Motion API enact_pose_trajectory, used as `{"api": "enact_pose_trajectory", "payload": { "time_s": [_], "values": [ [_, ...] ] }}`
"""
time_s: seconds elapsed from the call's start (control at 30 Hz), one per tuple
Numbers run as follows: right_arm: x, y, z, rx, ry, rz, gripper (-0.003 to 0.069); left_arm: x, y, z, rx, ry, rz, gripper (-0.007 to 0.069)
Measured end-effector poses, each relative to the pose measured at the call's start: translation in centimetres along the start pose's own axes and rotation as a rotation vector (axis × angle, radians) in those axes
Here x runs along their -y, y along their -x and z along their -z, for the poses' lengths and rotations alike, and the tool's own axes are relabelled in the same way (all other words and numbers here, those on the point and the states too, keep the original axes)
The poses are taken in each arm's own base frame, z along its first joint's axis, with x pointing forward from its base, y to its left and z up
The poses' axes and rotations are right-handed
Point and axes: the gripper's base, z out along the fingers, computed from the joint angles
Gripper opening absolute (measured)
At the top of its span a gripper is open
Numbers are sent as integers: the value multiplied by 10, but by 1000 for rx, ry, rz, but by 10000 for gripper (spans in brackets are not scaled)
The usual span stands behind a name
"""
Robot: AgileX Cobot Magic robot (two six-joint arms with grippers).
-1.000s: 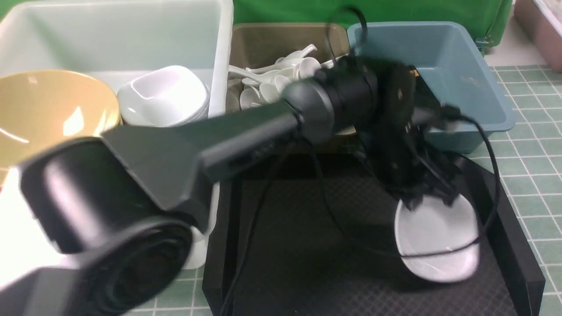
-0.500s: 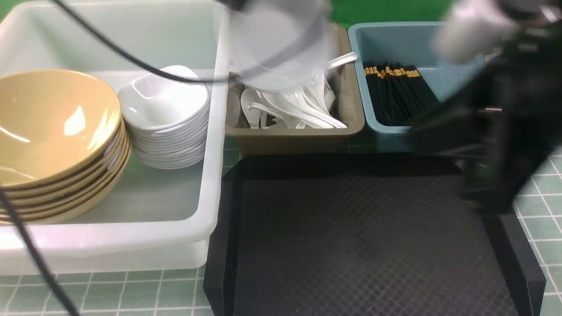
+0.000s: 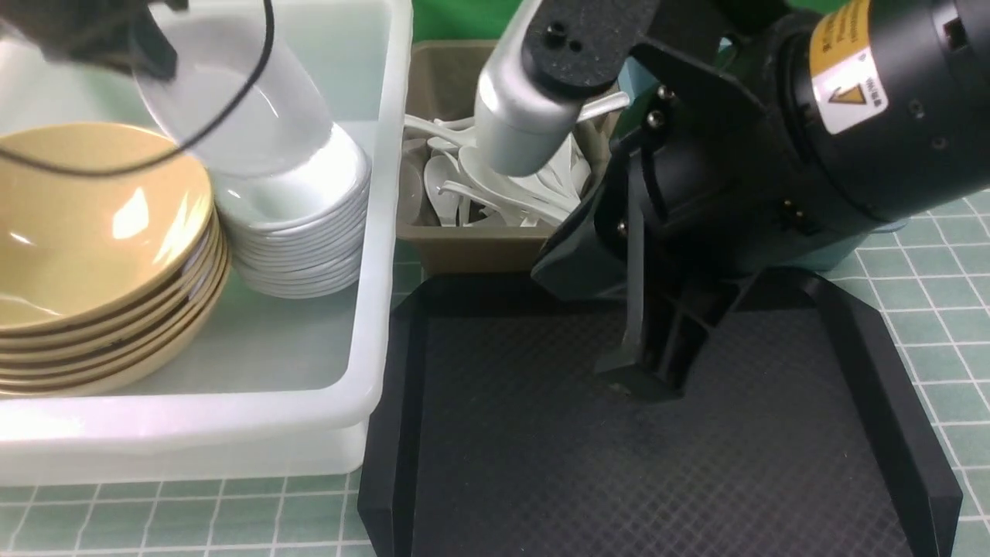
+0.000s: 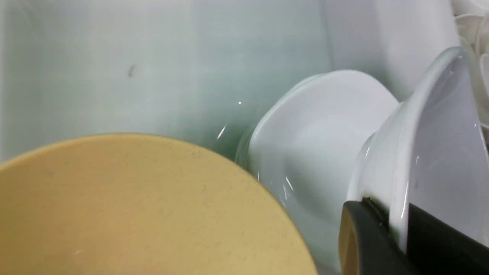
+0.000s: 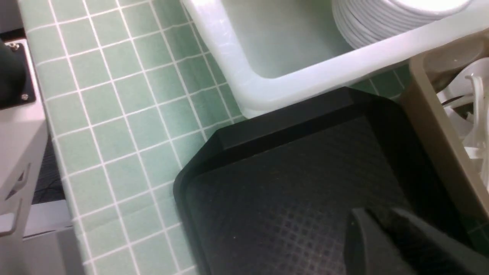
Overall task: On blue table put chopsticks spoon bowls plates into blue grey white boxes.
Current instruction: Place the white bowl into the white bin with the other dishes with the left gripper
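My left gripper (image 3: 151, 50) is shut on the rim of a white plate (image 3: 240, 108) and holds it tilted just above the stack of white plates (image 3: 302, 224) in the white box (image 3: 387, 155). In the left wrist view the pads (image 4: 366, 236) pinch that plate (image 4: 439, 145) beside the stack (image 4: 321, 133) and the yellow bowls (image 4: 133, 206). The bowls (image 3: 93, 232) are stacked at the box's left. My right gripper (image 3: 638, 375) is slightly open and empty, tips down on the black tray (image 3: 541, 464); it also shows in the right wrist view (image 5: 376, 225). Chopsticks are hidden.
The grey box (image 3: 479, 247) holds several white spoons (image 3: 464, 186). My right arm covers most of the blue box (image 3: 870, 236). The tray (image 5: 286, 198) shows nothing on it besides my right fingers. Tiled blue table (image 3: 943, 309) lies around the boxes.
My left gripper carried the plate left, from above the black tray to above the plate stack. My right arm swung in over the tray, hiding the blue box and chopsticks.
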Motion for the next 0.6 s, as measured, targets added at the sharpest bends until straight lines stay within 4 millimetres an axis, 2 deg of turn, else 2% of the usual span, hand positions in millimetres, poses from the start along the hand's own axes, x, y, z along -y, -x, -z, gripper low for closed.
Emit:
{"api": "enact_pose_trajectory", "payload": {
  "time_s": [0.1,0.33,0.5,0.53,0.57,0.6],
  "values": [
    [1,1,0,11,-13,6,99,-3,-8,-25,37,-29,13,6],
    [3,3,0,26,-35,15,99,-11,-8,-58,56,-31,-6,27],
    [4,3,0,27,-41,19,99,-15,-11,-72,30,-29,-79,174],
    [4,3,0,27,-41,19,99,-15,-11,-72,29,-29,-82,183],
    [4,3,0,27,-41,19,99,-15,-11,-73,28,-29,-102,229],
    [4,3,0,27,-42,20,99,-15,-11,-73,32,-24,-136,319]
  ]
}}
